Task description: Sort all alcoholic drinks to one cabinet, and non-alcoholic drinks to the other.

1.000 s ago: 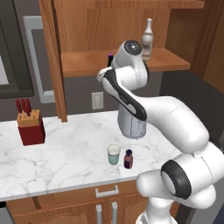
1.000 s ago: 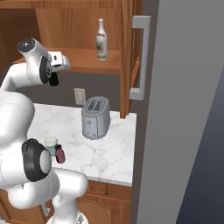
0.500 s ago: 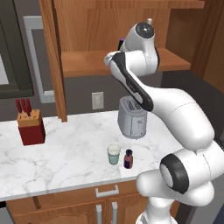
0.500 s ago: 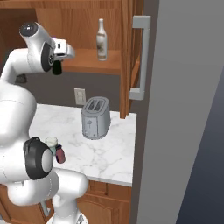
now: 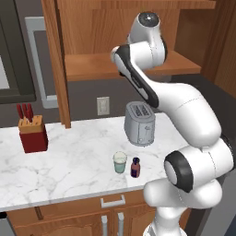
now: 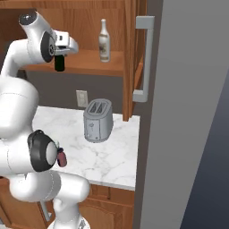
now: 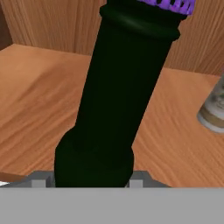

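My gripper (image 6: 59, 57) is shut on the dark green bottle (image 6: 59, 66), which hangs by the front left edge of the open cabinet's shelf (image 6: 89, 67). In the hand view the green bottle (image 7: 118, 96) with its purple cap (image 7: 170, 5) rises over the wooden shelf (image 7: 35, 96) from my gripper (image 7: 89, 179), which shows at the bottom. The pale bottle (image 6: 104, 40) stands upright further right on the shelf, and its base (image 7: 214, 113) shows at the hand view's right edge. Down on the counter, a teal cup (image 5: 120, 162) and a small purple bottle (image 5: 135, 167) stand side by side near the front edge.
A grey toaster (image 5: 139, 123) stands at the counter's back, under the shelf. A red knife block (image 5: 33, 133) is on the left. The open cabinet door (image 6: 133, 53) with a grey handle (image 6: 143, 58) sticks out to the right of the shelf. A tall grey panel (image 6: 188, 112) closes off the right.
The arm has lifted the dark green bottle up and a little to the right, from below the shelf to shelf level. The things on the counter have not moved.
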